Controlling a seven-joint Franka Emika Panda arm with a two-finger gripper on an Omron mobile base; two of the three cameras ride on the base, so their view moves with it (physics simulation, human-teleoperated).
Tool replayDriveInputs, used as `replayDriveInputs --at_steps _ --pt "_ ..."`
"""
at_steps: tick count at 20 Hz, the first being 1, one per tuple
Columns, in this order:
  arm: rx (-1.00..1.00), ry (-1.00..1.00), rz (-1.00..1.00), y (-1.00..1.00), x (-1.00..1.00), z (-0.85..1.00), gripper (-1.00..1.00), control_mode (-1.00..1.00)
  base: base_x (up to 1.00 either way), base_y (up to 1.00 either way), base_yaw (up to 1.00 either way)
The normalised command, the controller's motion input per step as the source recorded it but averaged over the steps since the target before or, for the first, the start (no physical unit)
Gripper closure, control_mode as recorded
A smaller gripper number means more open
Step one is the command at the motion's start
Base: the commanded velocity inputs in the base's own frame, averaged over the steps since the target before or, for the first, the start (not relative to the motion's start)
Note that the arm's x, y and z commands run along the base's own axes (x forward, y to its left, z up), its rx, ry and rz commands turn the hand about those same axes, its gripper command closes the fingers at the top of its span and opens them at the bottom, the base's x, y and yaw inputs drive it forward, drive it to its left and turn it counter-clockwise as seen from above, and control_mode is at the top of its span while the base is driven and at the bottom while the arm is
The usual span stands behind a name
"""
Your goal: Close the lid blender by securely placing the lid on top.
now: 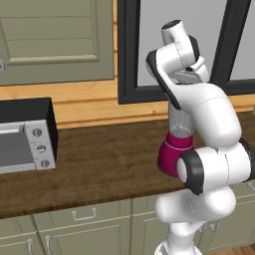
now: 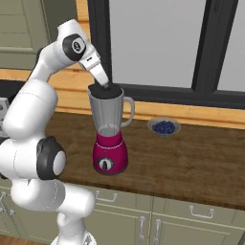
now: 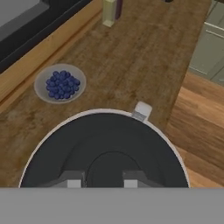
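The blender stands on the desk, with a bowl of blueberries at its 3 o'clock. The lid sits on the jar's mouth, under the tool. In the hand view the two fingers stand at either side of the lid's round middle knob — I cannot tell if they pinch it or have let go. The lid looks small, light and stiff, maybe a bit slippery. The knob is the best spot to hold. The jar looks tall and could tip — so I would push straight down, gently.
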Motion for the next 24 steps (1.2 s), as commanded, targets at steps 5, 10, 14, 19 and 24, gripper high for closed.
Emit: replayDriveInputs --at_steps 5,10,14,19,24 --pt "0.01 -0.07 0.04 -0.01 -0.1 0.13 1.0 -1.0 0.0 0.0 0.0" --pt "0.06 -0.15 0.11 0.06 -0.3 0.22 1.0 -1.0 0.0 0.0 0.0" --pt "0.01 -0.03 0.13 0.15 -0.19 -0.09 1.0 -1.0 0.0 0.0 0.0" --pt "-0.07 0.0 0.15 0.0 -0.12 -0.11 1.0 -1.0 0.0 0.0 0.0" --pt "-0.02 -0.04 0.17 -0.08 -0.63 0.0 1.0 -1.0 0.0 0.0 0.0"
